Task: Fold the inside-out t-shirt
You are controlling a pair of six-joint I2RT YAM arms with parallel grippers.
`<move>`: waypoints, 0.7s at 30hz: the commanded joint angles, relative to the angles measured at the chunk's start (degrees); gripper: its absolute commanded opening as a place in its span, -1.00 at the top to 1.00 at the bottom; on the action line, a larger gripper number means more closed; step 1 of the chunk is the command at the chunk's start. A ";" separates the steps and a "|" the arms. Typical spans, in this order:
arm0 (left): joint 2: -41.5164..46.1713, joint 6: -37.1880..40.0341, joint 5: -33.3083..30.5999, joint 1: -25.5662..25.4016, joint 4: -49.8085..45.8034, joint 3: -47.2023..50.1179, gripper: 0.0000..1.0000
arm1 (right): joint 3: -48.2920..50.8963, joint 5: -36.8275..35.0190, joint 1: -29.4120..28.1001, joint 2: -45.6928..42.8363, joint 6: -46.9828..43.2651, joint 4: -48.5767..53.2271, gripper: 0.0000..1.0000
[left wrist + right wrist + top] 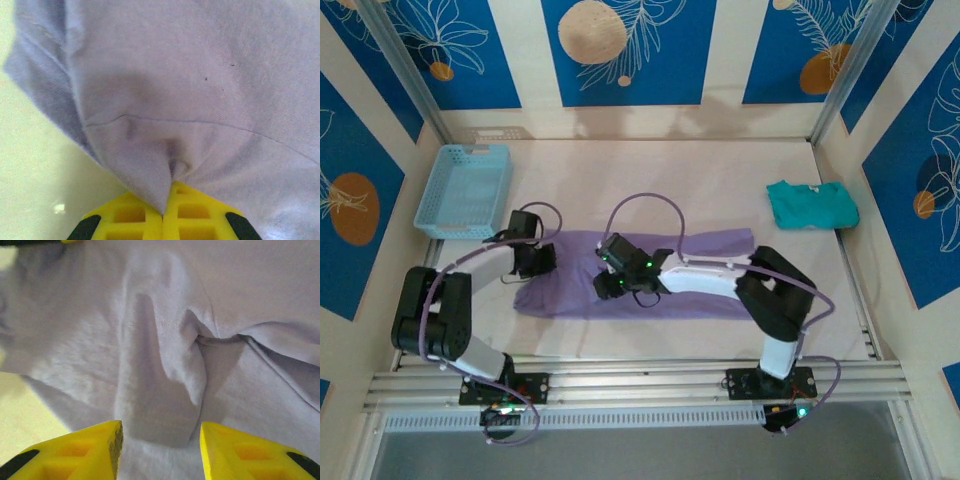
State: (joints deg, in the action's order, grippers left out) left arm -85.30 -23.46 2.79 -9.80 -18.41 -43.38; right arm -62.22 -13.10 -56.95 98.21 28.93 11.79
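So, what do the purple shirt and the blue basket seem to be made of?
The purple shirt looks like soft matte knit cloth, probably cotton: fine texture lines, limp folds. The blue basket looks like rigid plastic: a moulded lattice wall.

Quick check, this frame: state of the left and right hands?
Left hand: closed, pinching the lavender t-shirt.
Right hand: open, its fingers either side of a raised fold of the t-shirt.
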 commanded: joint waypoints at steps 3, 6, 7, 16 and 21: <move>2.77 1.91 -8.39 1.61 -8.42 -4.51 1.00 | 6.85 -0.62 2.89 -11.51 -1.15 1.92 0.06; 2.26 3.31 -12.96 2.23 -13.11 -8.46 1.00 | 11.10 -0.61 5.62 -17.56 -1.24 2.05 0.06; 2.03 4.28 -16.01 2.36 -15.03 -10.31 1.00 | 12.55 -0.25 6.71 -19.56 -1.29 2.09 0.05; -3.46 12.48 -37.59 5.50 -30.91 -31.07 1.00 | 23.54 4.26 16.85 -37.41 -0.99 4.00 0.04; -2.71 11.29 -35.46 2.13 -34.11 -34.02 1.00 | 27.06 6.00 21.47 -43.65 -1.48 5.59 0.03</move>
State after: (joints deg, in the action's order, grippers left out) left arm -88.25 -12.91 -30.17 -5.63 -46.09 -75.90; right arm -36.86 -9.93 -37.15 56.73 28.45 15.66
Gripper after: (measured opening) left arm 0.048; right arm 0.483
